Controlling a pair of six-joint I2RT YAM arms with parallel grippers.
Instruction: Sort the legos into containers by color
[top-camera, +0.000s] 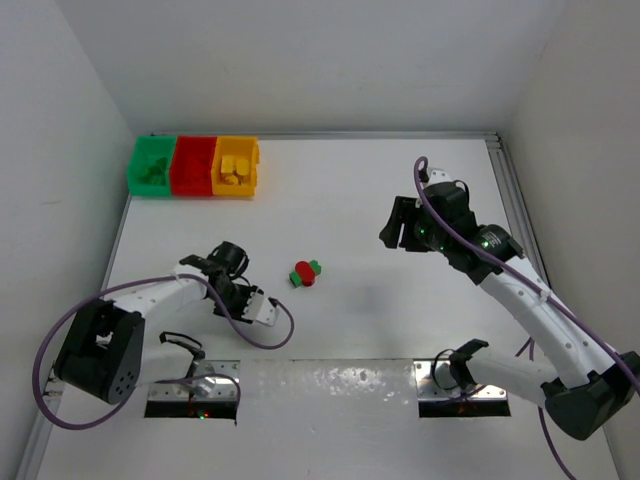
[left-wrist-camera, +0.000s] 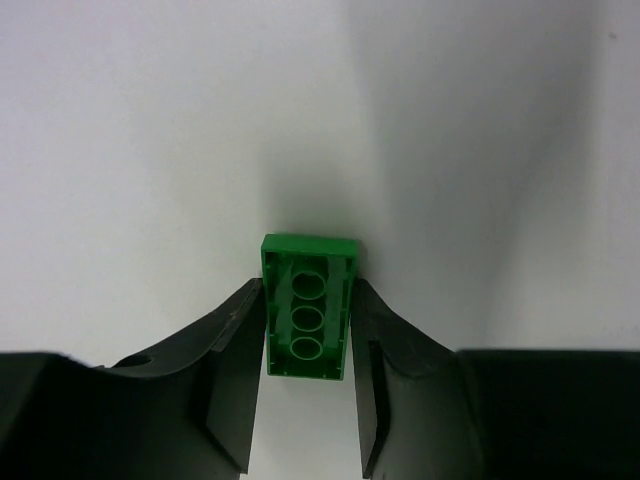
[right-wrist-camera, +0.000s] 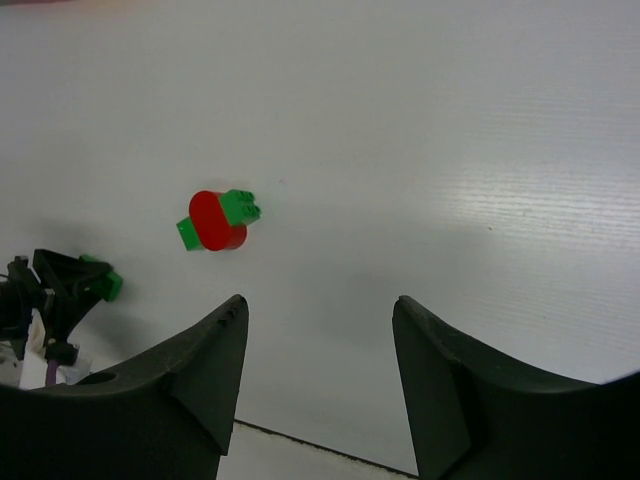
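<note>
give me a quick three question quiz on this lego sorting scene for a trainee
1. True or false: the right claw holds a brick.
2. Which bin suits the brick in the left claw? A green bin, B red bin, C yellow bin.
3. Fill in: the loose cluster mixes red and ___ pieces.
Key: 1 false; 2 A; 3 green.

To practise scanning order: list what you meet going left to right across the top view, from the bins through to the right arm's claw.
green bin → red bin → yellow bin → red-and-green lego cluster → right claw. The left claw, shut on a green lego, is omitted: its place against the yellow bin is unclear.
</note>
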